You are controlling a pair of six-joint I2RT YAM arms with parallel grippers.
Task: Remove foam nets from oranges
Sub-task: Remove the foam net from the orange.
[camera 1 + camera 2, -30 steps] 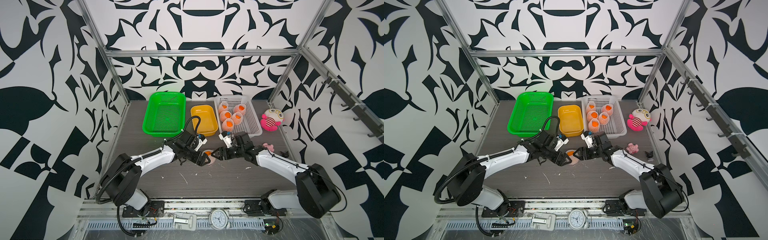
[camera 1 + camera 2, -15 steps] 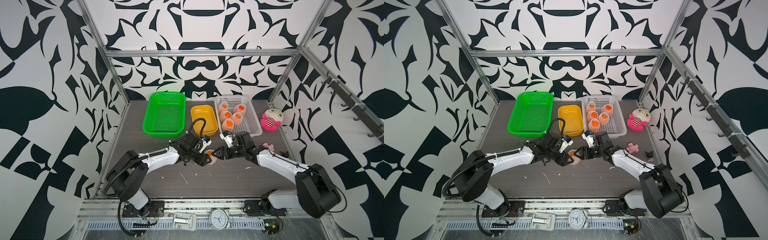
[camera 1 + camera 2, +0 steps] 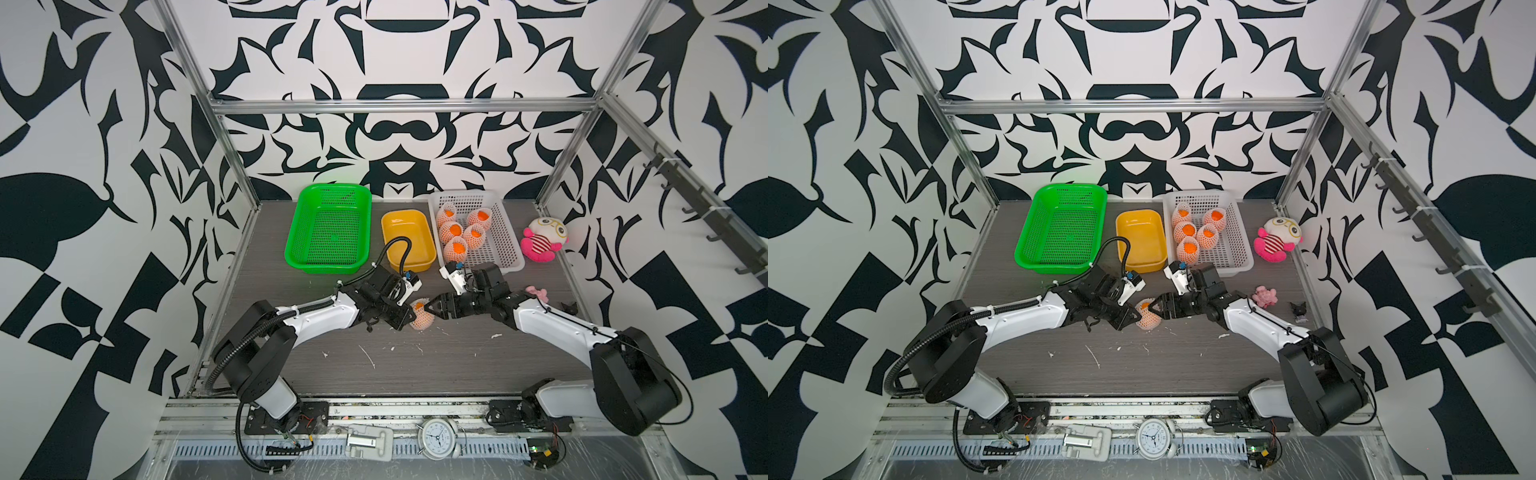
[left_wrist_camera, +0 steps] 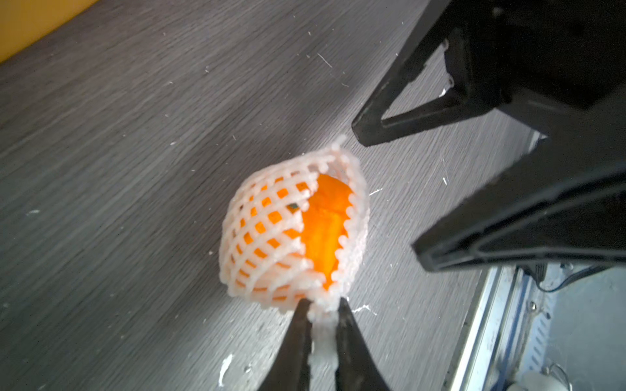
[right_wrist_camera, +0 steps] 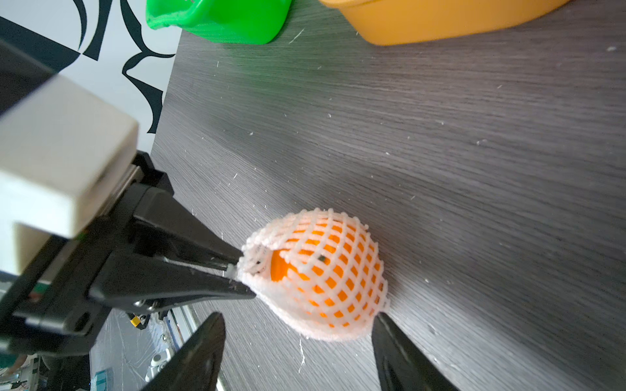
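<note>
Pinching foam net (image 4: 271,220): left tool (image 4: 323,304).

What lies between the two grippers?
An orange in its foam net; the left gripper pinches the net's edge, the right gripper is open. Both wrist views show this.

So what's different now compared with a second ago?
The left gripper, open then, has shut, pinching the end of the foam net around the orange on the table. The right gripper stays open beside it; the five netted oranges in the white basket haven't moved.
</note>
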